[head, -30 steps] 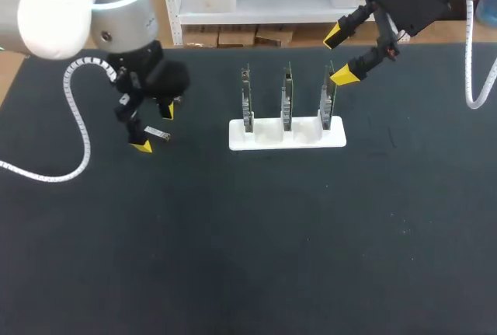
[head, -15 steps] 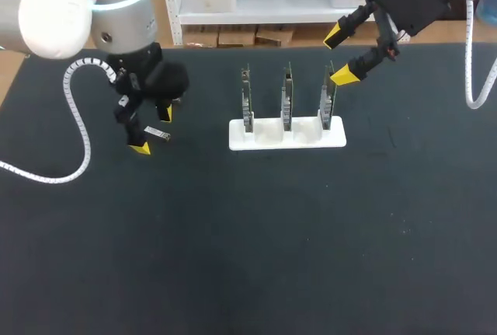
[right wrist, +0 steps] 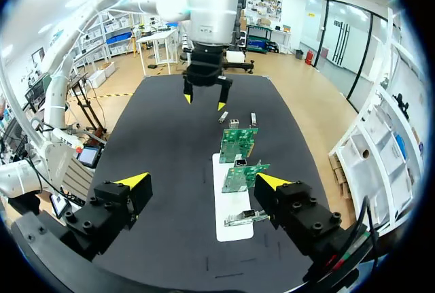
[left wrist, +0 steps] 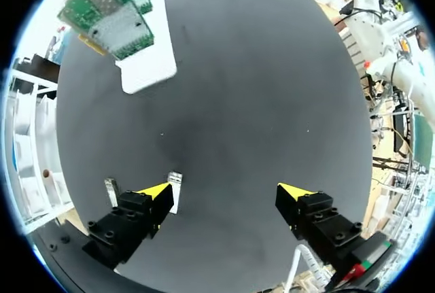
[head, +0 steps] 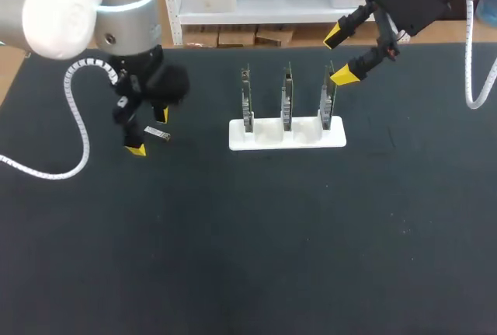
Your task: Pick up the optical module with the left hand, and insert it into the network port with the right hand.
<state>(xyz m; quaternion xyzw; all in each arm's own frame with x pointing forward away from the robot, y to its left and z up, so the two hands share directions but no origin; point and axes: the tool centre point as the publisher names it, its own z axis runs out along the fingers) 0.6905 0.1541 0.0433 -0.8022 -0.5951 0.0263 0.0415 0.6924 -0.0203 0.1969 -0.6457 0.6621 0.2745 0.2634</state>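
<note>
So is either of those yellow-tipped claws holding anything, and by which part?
Nothing is held. The left gripper is open, an optical module lying by one fingertip; the right gripper is open above the white rack.

I can read no text, label or number anywhere; any marks on the module and the boards are too small.

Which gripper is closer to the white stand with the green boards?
Right. The right gripper hovers just above the right end of the white stand. The left gripper is off to the stand's left, well apart from it.
</note>
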